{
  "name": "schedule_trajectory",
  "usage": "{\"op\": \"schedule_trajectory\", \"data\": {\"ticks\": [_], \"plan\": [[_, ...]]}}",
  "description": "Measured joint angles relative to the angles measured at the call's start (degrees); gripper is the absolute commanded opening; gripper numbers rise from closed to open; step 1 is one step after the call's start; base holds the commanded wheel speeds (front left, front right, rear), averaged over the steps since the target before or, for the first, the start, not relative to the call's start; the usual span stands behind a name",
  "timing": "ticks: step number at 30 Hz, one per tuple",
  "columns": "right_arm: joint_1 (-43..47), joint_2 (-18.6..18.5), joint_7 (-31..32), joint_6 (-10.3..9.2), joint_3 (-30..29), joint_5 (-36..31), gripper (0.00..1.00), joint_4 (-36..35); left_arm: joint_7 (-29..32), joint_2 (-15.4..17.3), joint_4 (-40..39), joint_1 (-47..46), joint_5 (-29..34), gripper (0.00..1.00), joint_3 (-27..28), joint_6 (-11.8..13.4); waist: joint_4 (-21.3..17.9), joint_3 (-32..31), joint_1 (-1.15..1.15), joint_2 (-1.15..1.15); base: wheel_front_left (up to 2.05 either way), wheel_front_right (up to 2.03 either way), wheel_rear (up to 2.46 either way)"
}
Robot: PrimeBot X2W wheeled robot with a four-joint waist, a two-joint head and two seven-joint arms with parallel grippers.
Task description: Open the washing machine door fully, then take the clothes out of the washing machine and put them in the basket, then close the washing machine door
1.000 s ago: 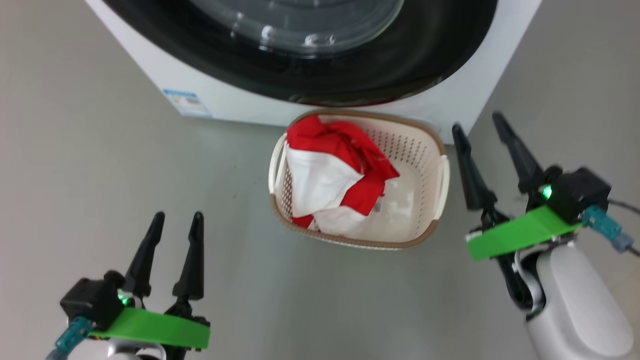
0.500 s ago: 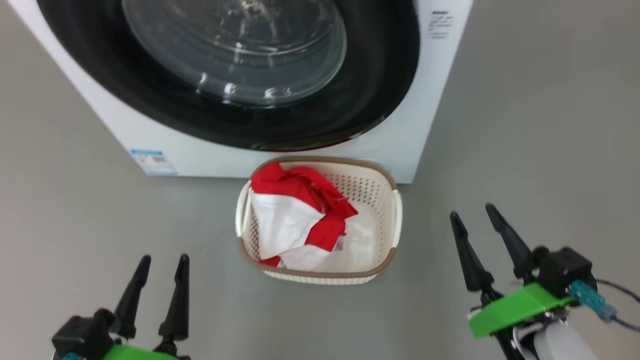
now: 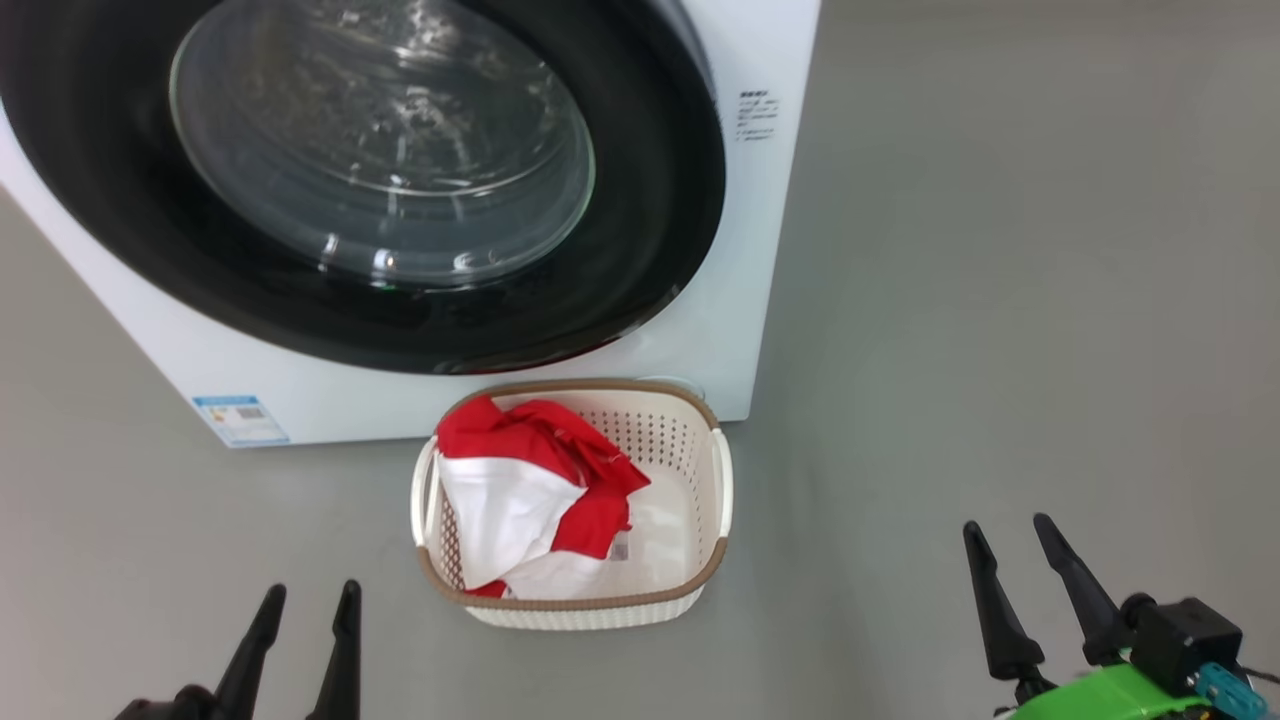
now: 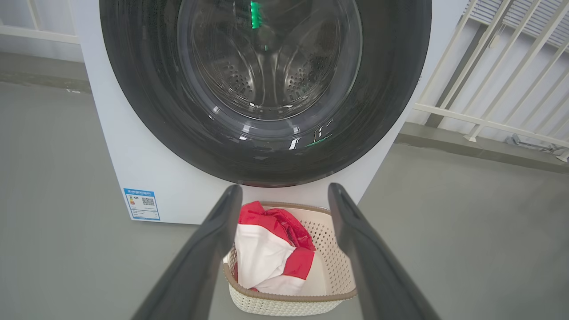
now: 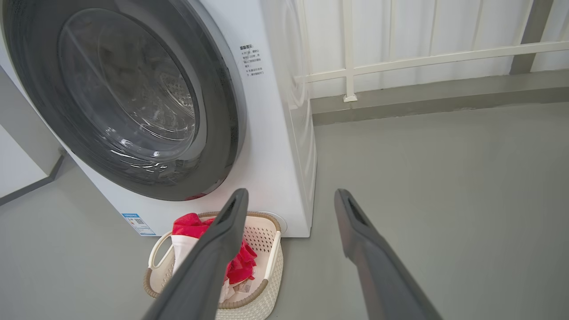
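Door [image 3: 655, 250] seems shut; red-white clothes [image 3: 520, 490] in basket [image 3: 590, 617].

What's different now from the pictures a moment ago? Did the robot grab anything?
The head camera lifted and pulled back, so more of the washing machine door shows. The right gripper drew back from beside the basket, toward the robot. Nothing was grabbed or dropped: both it and the left gripper stayed open and empty. The clothes still lie in the basket, and the door is still shut.

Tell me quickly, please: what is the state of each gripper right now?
Left gripper: open, holding nothing.
Right gripper: open, holding nothing.
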Motion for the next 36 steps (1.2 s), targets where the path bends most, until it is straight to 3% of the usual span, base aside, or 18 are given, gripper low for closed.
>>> {"op": "schedule_trajectory", "data": {"ticks": [16,36], "plan": [[7.55,0.11,0.00,0.00,-3.38,0.01,1.00,-1.62,0.00,-0.14,-2.41,5.36,0.42,1.00,2.53,0.00,-3.41,-3.70,0.00,0.00,0.00,0.00,0.00],[7.82,0.27,0.00,0.00,-4.50,0.01,1.00,-2.11,0.00,-0.30,-2.67,5.37,0.42,1.00,2.60,0.00,-3.49,-4.18,0.00,0.00,0.00,0.00,0.00]]}}
